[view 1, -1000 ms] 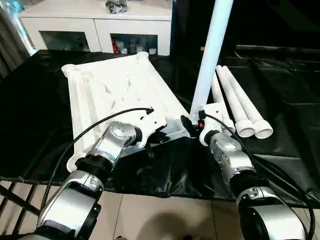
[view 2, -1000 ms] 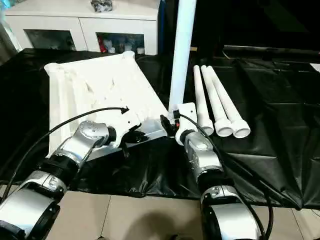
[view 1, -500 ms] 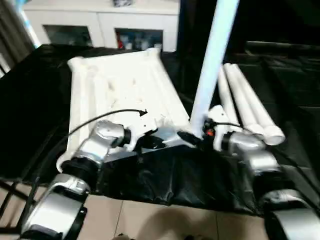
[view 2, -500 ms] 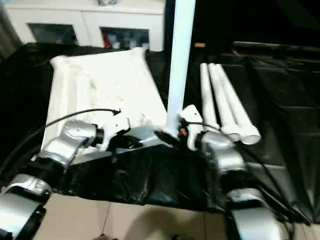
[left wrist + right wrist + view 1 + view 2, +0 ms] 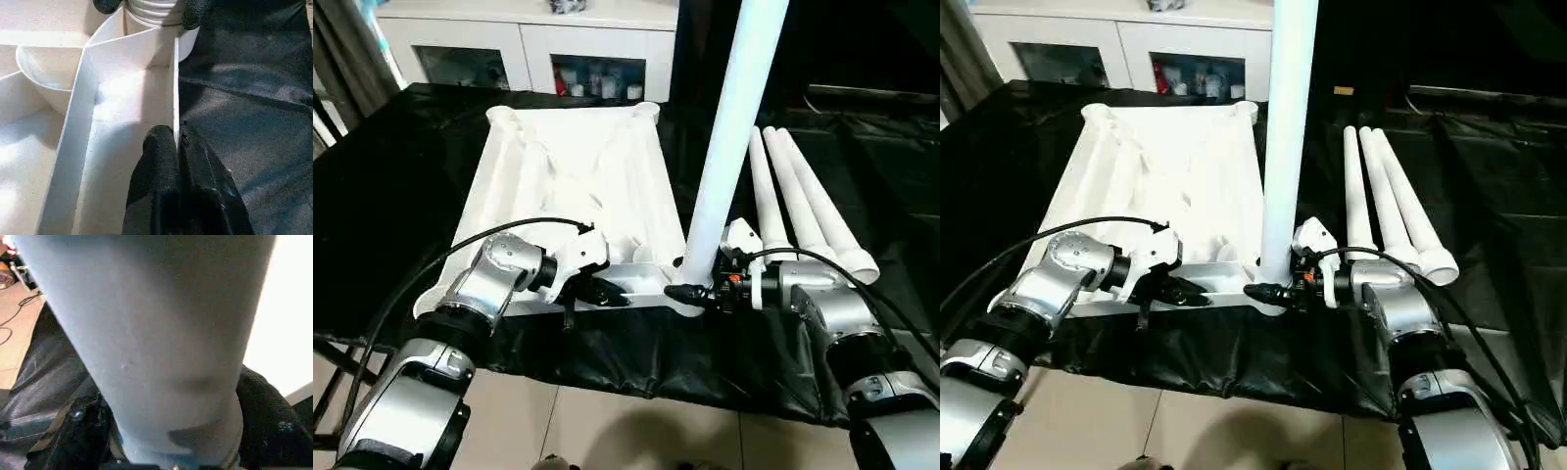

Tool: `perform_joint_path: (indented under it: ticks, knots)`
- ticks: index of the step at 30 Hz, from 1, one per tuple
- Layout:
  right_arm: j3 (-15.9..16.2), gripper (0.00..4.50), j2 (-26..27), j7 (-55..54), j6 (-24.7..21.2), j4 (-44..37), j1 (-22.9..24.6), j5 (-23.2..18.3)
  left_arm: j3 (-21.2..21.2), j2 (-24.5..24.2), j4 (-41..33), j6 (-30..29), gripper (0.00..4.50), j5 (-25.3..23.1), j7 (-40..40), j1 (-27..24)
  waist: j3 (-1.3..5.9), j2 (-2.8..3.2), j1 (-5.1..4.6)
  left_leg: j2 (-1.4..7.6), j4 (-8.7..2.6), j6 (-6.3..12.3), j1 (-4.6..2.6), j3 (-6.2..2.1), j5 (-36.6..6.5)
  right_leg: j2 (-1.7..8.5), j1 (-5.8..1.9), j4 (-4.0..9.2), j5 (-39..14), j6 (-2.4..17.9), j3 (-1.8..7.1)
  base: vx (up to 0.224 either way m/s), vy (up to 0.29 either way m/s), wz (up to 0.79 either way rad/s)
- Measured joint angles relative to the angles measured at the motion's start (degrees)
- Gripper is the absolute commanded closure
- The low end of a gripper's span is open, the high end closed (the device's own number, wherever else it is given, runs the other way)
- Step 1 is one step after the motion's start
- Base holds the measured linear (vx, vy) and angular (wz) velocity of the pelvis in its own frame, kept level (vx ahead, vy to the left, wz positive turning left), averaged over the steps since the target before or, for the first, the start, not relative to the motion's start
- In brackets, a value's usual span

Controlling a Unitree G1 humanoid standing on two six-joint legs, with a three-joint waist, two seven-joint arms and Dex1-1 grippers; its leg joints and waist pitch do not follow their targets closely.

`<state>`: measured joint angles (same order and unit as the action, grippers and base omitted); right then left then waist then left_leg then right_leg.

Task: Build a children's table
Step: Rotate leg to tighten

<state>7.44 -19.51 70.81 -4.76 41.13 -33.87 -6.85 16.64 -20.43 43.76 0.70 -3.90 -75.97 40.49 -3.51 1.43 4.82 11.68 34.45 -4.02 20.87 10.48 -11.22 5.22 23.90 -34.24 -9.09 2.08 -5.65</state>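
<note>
my left claw (image 5: 178,147) pinches the near rim of the upturned tabletop (image 5: 573,166) while my right claw (image 5: 697,292) clasps the upright leg (image 5: 732,137) in its near corner socket (three legs (image 5: 803,201) wait beside), so next i press it home.

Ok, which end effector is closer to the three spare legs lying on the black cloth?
Right. The right end effector is at the upright leg's base, beside the three spare legs. The left end effector pinches the tabletop's near edge, farther off.
</note>
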Motion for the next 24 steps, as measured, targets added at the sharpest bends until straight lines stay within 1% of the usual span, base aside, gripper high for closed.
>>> perform_joint_path:
  ticks: [3,6,7,9,11,13,16,19,21,22,23,24]
  knots:
    - [-0.11,1.74,0.53,-0.09,-0.19,-0.83,0.59,-0.02,-0.05,0.16,0.02,-0.06,4.5,0.0,0.13,0.0,0.0,0.0,0.14,0.02,0.0,0.0,0.0,0.0,0.0,0.0,0.0,-0.01,-0.01,-0.02,-0.02,0.0,0.0,0.0]
    - [-1.69,1.75,2.28,-4.29,0.5,-1.05,1.9,-0.24,-0.64,0.89,0.45,-1.53,4.5,0.01,2.27,0.02,0.03,-0.05,0.08,0.04,0.01,-0.01,0.0,0.05,0.0,-0.01,-0.11,-0.06,-0.01,-0.02,0.0,0.0,0.0,0.0]
    - [-2.57,1.75,3.34,-7.37,1.03,-0.55,2.12,-0.14,-0.75,1.14,0.59,-2.09,4.5,-0.13,3.86,0.05,0.03,-0.05,-0.1,0.04,0.0,-0.04,-0.09,0.08,0.01,-0.01,-0.2,-0.08,-0.01,-0.03,0.02,0.0,0.0,0.0]
    - [-3.99,1.75,5.36,-14.39,2.35,1.16,1.95,0.42,-1.18,2.39,1.44,-3.24,4.5,-0.55,7.87,0.45,0.04,-0.11,-0.5,0.04,0.0,-0.09,-0.57,0.08,0.03,0.0,-0.36,-0.07,-0.18,-0.31,0.02,0.0,0.0,0.0]
    - [-6.26,1.75,8.66,-25.14,2.94,4.63,0.45,0.71,-2.0,4.8,2.39,-5.4,4.5,-1.54,13.57,1.04,0.04,-0.11,-1.49,0.02,-0.04,-0.11,-0.86,0.07,0.03,0.0,-0.62,0.07,-0.26,-0.44,0.03,0.0,0.0,0.0]
    - [-8.55,1.76,11.42,-35.33,2.85,7.08,-1.06,0.93,-2.52,7.6,2.61,-7.86,4.5,-2.36,18.93,1.57,0.03,-0.1,-2.02,0.0,-0.06,-0.11,-0.88,0.03,0.02,0.01,-0.68,0.29,-0.28,-0.46,-0.03,0.0,0.0,0.0]
    - [-10.21,1.76,13.95,-44.87,2.8,9.12,-2.63,1.02,-3.05,10.06,2.61,-10.26,4.5,-2.54,23.93,1.77,0.03,-0.09,-2.71,-0.03,-0.06,-0.1,-0.86,0.0,0.03,0.02,-0.78,0.55,-0.28,-0.47,-0.09,0.0,0.0,0.0]
    - [-11.5,1.76,15.83,-49.96,3.06,10.09,-3.36,1.06,-3.15,10.88,2.61,-10.77,4.5,-2.61,26.1,1.79,0.03,-0.08,-2.98,-0.03,-0.18,-0.09,-0.81,-0.09,0.03,0.02,-0.88,1.06,-0.27,-0.46,-0.23,0.0,0.0,0.0]
    - [-11.64,1.76,16.44,-51.56,3.66,11.0,-3.96,1.21,-3.15,10.96,2.61,-10.77,4.5,-2.64,26.61,1.8,0.03,-0.08,-3.05,-0.06,-0.19,-0.08,-0.77,-0.09,0.03,0.02,-0.89,1.22,-0.27,-0.46,-0.24,0.0,0.0,0.0]
    - [-11.66,1.2,16.52,-51.75,4.39,11.3,-3.96,1.63,-3.13,10.99,2.61,-10.69,4.5,-2.66,26.66,1.79,0.03,-0.09,-3.05,-0.11,-0.16,-0.08,-0.77,-0.08,0.03,0.05,-0.89,1.24,-0.27,-0.46,-0.21,0.0,0.0,0.0]
    - [-11.66,1.2,16.52,-51.74,4.79,11.38,-3.96,1.74,-3.09,10.98,2.61,-10.53,4.5,-2.68,26.66,1.79,0.03,-0.09,-3.05,-0.15,-0.16,-0.07,-0.77,-0.07,0.03,0.07,-0.89,1.24,-0.27,-0.46,-0.16,0.0,0.0,0.0]
    - [-11.66,1.06,16.52,-51.66,5.19,11.46,-3.97,1.8,-3.04,10.98,2.61,-10.27,4.5,-2.78,26.64,1.78,0.02,-0.09,-3.04,-0.18,-0.16,-0.07,-0.77,-0.06,0.03,0.08,-0.88,1.24,-0.27,-0.46,-0.11,0.0,0.0,0.0]
